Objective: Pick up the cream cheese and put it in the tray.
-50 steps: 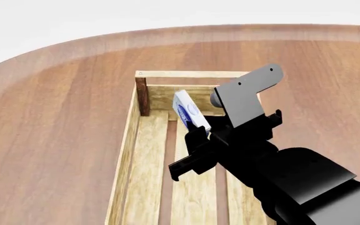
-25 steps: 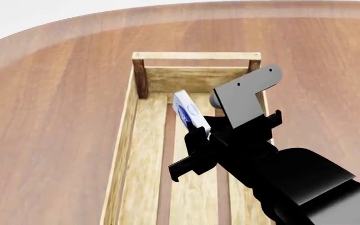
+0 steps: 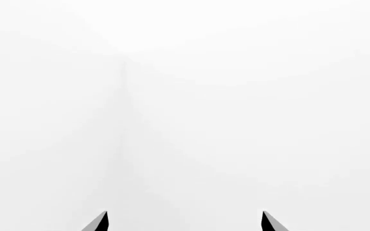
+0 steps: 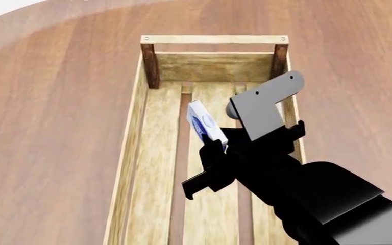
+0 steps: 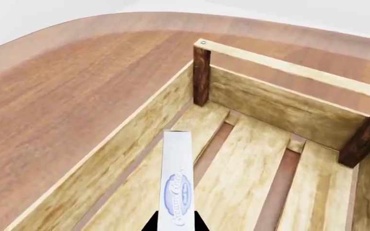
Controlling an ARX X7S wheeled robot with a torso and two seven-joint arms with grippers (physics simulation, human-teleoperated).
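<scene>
The right gripper (image 4: 214, 144) is clamped on the cream cheese (image 4: 205, 126), pinching the near end of the small white box so that it stands on edge, tilted, with its blue oval logo facing left. The box hangs in the air over the tray (image 4: 214, 40), above the middle floor plank and toward the far end, not touching the wood as far as the head view shows. In the right wrist view the cream cheese (image 5: 176, 187) sticks out from between the two dark fingertips, over the slatted floor, with the tray's far rail (image 5: 288, 65) and its dark corner posts beyond. The tray sits on a wooden table (image 4: 59, 102). The left gripper (image 3: 183, 222) shows only as two dark tips set apart against a blank white background, holding nothing.
</scene>
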